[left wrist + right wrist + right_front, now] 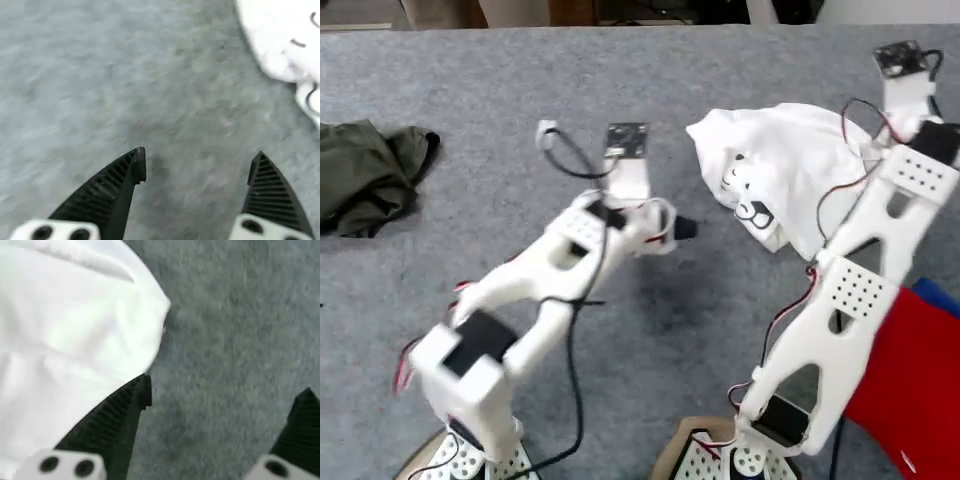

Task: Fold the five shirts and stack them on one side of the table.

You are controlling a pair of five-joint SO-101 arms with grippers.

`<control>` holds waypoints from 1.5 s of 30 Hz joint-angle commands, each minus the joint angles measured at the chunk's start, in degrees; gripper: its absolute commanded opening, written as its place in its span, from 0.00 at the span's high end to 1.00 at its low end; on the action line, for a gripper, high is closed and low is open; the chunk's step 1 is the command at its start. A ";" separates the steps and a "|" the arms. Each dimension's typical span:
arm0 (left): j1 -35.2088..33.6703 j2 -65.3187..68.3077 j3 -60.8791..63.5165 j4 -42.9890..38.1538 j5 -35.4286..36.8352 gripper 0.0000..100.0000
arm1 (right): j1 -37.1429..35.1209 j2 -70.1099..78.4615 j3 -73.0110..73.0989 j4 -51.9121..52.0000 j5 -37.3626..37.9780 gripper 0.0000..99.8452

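Note:
A crumpled white shirt (780, 170) with a black print lies at the back right of the grey table (470, 90). My left gripper (672, 232) hovers just left of it. In the left wrist view this gripper (200, 165) is open over bare table, with the white shirt (285, 40) off to one side. My right gripper (226, 395) is open at the edge of the white shirt (65, 340), one finger (120, 415) over the cloth and the other over the table. The right arm (880, 230) crosses the shirt's right part.
A dark green shirt (365, 170) lies bunched at the table's left edge. A red shirt (910, 380) lies at the front right, with a bit of blue cloth (935, 295) showing behind it. The table's middle and back left are bare grey surface.

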 commanded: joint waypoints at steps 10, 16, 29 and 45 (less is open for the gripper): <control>4.13 24.66 -41.58 11.96 0.62 0.76 | 2.42 -2.51 -2.68 11.08 0.62 0.59; 4.31 31.78 -54.24 11.87 0.88 0.83 | 1.19 -2.68 -2.15 12.04 0.53 0.72; 4.40 44.88 -73.05 13.98 0.44 0.98 | 3.47 -14.29 9.98 12.04 4.13 0.80; 4.04 45.32 -103.21 46.77 -12.04 0.98 | -2.95 -43.65 53.58 11.69 23.21 0.80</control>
